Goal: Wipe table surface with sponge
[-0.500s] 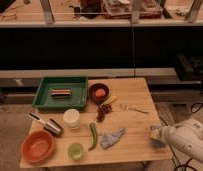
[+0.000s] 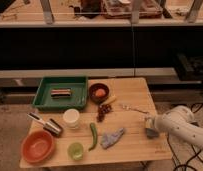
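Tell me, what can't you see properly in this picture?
Camera view only.
Gripper, at the table's right edge: covers whatever is under it; I can't tell if a sponge is there.
Arm: cut off by the right edge.
Dark thing in the tray: too small to name.
Shelf clutter: cut off by the top edge.
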Available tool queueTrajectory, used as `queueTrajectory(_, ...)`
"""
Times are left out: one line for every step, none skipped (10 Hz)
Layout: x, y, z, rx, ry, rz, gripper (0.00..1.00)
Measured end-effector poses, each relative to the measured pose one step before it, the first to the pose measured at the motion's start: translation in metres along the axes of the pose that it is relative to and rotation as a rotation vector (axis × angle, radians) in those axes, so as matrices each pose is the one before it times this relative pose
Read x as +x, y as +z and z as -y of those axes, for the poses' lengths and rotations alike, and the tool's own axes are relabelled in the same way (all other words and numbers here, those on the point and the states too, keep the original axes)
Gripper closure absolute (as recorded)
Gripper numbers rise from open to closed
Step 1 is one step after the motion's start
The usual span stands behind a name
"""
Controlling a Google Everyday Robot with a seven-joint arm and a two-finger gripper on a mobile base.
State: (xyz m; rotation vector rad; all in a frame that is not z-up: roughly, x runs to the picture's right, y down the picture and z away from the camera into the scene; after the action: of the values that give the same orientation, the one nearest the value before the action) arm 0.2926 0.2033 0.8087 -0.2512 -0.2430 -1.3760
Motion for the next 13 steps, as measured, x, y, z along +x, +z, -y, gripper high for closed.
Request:
queueTrajectory(0.00107, 0.00540, 0.01176, 0.00778, -0.01124, 0.00897, 0.69)
queueTrajectory(-0.00030, 0.00589, 0.01822, 0.01443, -0.02490, 0.00875, 0.69)
queueTrajectory(-0.00130, 0.00329, 0.01361, 0.01426, -0.02213, 0.00432, 0.69)
queueTrajectory(-0.00154, -0.00006, 0.00859, 0.01092, -0.01910, -0.00013, 0.69)
queueTrajectory(-0.00163, -0.00248, 0.01032, 0.01261, -0.03636, -0.00021, 0.69)
queueTrajectory(-0.00277, -0.00168, 0.00691, 0.00951, -0.01779, 0.00438, 0.69)
queueTrajectory(-0.00596, -0.00172, 0.00916, 0.01242, -0.02686, 0.01078, 0.69)
queueTrajectory(-0.01004, -0.00218, 0.00595, 0.00787, -0.02496, 0.01315, 0.69)
queueTrajectory(-0.00962, -0.00397, 0.00439, 0.00765, -0.01264, 0.01218, 0.69)
queueTrajectory(-0.00978, -0.00455, -0.00151, -0.00319, -0.00850, 0.01018, 0.69)
queueTrajectory(-0.01010, -0.00445, -0.00218, -0.00263, -0.00069, 0.01055, 0.69)
queueTrajectory(-0.01064, -0.00595, -0.00632, -0.00579, 0.00455, 0.00564, 0.69)
queueTrajectory(-0.00686, -0.00535, -0.01109, -0.00756, 0.01261, -0.00301, 0.69)
